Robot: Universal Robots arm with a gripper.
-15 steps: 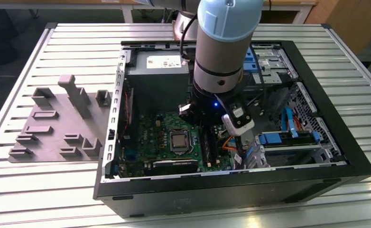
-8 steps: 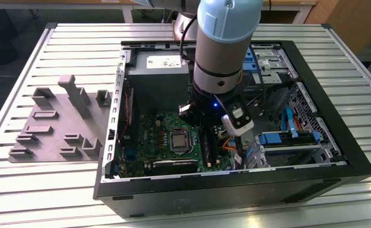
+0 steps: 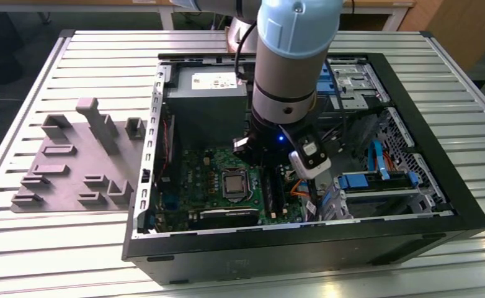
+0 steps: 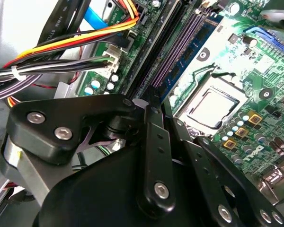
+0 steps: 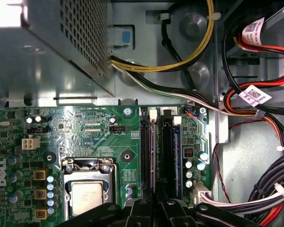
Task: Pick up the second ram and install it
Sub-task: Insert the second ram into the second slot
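The gripper (image 4: 154, 106), its fingers drawn together on the second ram (image 5: 176, 156), stood over the motherboard (image 5: 85, 123) slots inside the computer case (image 3: 441, 211). The thin, stiff, fragile stick looked best held by its edges. Cable bundles (image 5: 255, 109) and the processor socket (image 5: 87, 189) crowded close beside it.

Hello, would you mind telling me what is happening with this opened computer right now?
A single robot arm reaches down into the open black computer case lying on a ribbed metal table. Its black gripper sits low over the long black memory slots of the green motherboard, beside the silver processor. One slot already carries a thin dark memory stick.
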